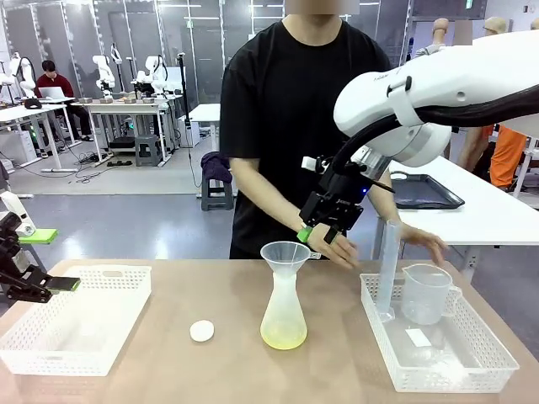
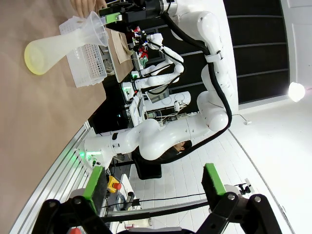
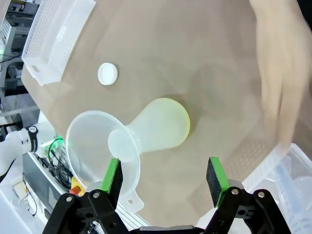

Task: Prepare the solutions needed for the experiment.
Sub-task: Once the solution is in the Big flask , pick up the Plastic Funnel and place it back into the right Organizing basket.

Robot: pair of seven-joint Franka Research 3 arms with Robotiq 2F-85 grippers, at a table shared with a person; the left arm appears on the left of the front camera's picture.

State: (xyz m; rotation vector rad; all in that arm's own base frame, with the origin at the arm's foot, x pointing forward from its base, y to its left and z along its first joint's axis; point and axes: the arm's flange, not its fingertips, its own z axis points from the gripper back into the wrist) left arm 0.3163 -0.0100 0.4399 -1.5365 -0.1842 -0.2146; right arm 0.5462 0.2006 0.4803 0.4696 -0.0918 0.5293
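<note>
Surface: tan table [image 1: 210, 370]. The room behind is an open workshop with a grey floor and more white tables. A person in a black T-shirt stands at the far edge, one hand [image 1: 421, 244] over the right basket.

The solutions [image 1: 284, 338]: a thin, pale yellow, watery layer at the bottom of a frosted-clear conical plastic flask [image 1: 283, 307]. The flask stands upright mid-table, toward the near edge, with a colourless plastic funnel [image 1: 285, 252] seated in its neck. A white round cap [image 1: 201, 331] lies just left of it.

Containers: a white perforated plastic basket [image 1: 50, 358] sits at the left edge. A matching basket [image 1: 446, 383] at the right edge holds a tall clear measuring cylinder [image 1: 389, 269], upright, and a clear handled beaker [image 1: 424, 295].

Left gripper [image 2: 154, 175]: jaws wide, holding nothing, at the left edge. Right gripper [image 3: 164, 168]: jaws wide, holding nothing, hovering above the funnel.
</note>
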